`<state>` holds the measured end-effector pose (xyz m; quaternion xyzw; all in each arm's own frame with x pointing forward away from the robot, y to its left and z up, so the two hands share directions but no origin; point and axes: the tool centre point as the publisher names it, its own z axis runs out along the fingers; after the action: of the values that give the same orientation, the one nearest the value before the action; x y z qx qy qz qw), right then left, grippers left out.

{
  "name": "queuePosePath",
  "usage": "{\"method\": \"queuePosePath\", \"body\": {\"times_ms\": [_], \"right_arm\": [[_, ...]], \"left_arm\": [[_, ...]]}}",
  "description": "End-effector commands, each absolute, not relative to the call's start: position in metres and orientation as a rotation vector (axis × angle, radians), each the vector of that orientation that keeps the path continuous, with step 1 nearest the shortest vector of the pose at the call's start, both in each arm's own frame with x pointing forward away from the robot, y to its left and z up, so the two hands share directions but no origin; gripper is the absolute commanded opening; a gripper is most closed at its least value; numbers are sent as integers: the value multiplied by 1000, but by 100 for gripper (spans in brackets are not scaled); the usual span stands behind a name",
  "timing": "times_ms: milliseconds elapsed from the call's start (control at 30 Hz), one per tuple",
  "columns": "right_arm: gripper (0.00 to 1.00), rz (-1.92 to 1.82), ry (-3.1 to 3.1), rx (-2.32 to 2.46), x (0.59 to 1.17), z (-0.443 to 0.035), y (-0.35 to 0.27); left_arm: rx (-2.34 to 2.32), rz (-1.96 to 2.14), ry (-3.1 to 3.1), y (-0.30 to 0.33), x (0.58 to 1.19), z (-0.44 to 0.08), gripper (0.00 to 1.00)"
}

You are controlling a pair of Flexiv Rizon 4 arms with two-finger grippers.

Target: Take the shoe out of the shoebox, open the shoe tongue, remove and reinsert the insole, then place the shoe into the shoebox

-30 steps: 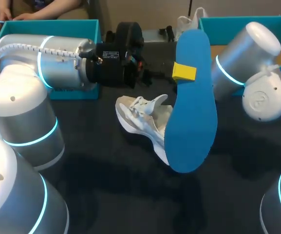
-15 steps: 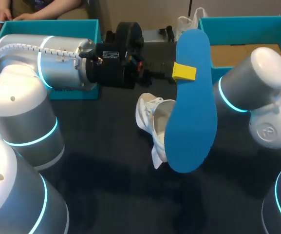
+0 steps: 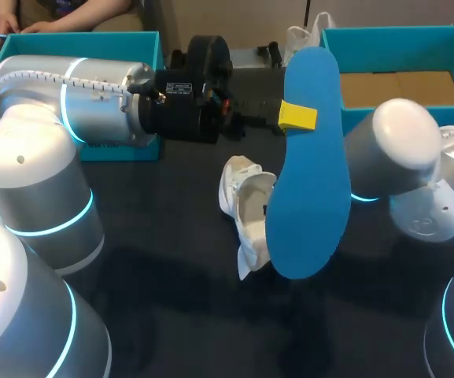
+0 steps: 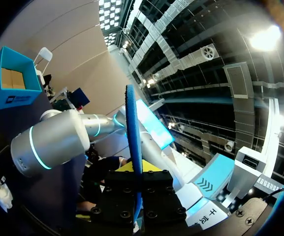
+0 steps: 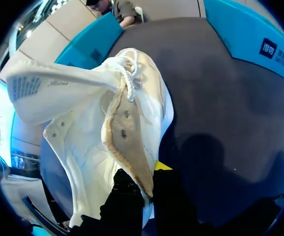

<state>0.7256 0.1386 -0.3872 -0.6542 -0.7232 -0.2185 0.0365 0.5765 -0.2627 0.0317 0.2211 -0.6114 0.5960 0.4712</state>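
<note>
At centre, left tool (image 3: 297,116) tight on upright insole (image 3: 309,197), right tool (image 5: 149,184) tight on shoe (image 3: 246,206).

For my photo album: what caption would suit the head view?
Left gripper holds a blue insole upright; the right arm holds the white shoe beside it.

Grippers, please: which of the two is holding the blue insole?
The left gripper, clamped on the upright blue insole; the right gripper holds the white shoe.

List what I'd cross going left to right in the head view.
Teal open box → white mesh shoe → blue foam insole, held upright → teal cardboard-lined shoebox.
</note>
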Motion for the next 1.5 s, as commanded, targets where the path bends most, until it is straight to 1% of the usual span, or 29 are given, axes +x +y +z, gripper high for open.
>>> {"method": "queuePosePath", "body": {"times_ms": [33, 300, 333, 367, 400, 433, 500, 533, 567, 633, 700, 733, 800, 833, 867, 900, 933, 1300, 1367, 1500], "right_arm": [[0, -670, -2195, -2008, 728, -401, 142], [0, -649, -2162, -2028, 726, -411, 138], [5, -652, -2156, -2032, 726, -411, 138], [24, -653, -2155, -2030, 726, -411, 138], [35, -653, -2150, -2032, 726, -411, 138], [43, -668, -2134, -2032, 726, -411, 137], [62, -681, -2126, -2032, 724, -408, 137], [61, -683, -2122, -2029, 723, -405, 138], [62, -696, -2110, -2021, 722, -402, 138], [71, -699, -2096, -2010, 720, -395, 139], [89, -705, -2076, -1990, 716, -385, 138], [89, -709, -2066, -1985, 715, -382, 137], [86, -727, -2028, -1966, 712, -372, 135], [88, -757, -2014, -1949, 711, -368, 134], [92, -763, -1996, -1931, 710, -364, 133], [98, -815, -1972, -1912, 708, -358, 132], [100, -822, -1968, -1881, 707, -354, 131], [100, -906, -1967, -1663, 708, -316, 130], [100, -1013, -1926, -1606, 708, -309, 131], [100, -1104, -1898, -1508, 709, -298, 137]], "left_arm": [[544, 1459, -1499, -263, 575, 31, 0], [544, 1459, -1499, -263, 575, 31, 0], [544, 1459, -1499, -263, 575, 31, 0], [544, 1459, -1499, -263, 575, 31, 0], [544, 1459, -1499, -263, 575, 31, 0], [544, 1459, -1499, -263, 575, 31, 0], [544, 1459, -1499, -263, 575, 31, 0], [544, 1459, -1499, -263, 575, 31, 0], [544, 1459, -1499, -263, 575, 31, 0], [544, 1459, -1499, -263, 575, 31, 0], [544, 1459, -1499, -263, 575, 31, 0], [544, 1459, -1499, -263, 575, 31, 0], [544, 1459, -1499, -263, 575, 31, 0], [544, 1459, -1499, -263, 575, 31, 0], [544, 1459, -1499, -263, 575, 31, 0], [544, 1459, -1499, -263, 575, 31, 0], [544, 1459, -1499, -263, 575, 31, 0], [544, 1459, -1499, -263, 575, 31, 0], [544, 1459, -1499, -263, 575, 31, 0], [544, 1459, -1499, -263, 575, 31, 0]]}}
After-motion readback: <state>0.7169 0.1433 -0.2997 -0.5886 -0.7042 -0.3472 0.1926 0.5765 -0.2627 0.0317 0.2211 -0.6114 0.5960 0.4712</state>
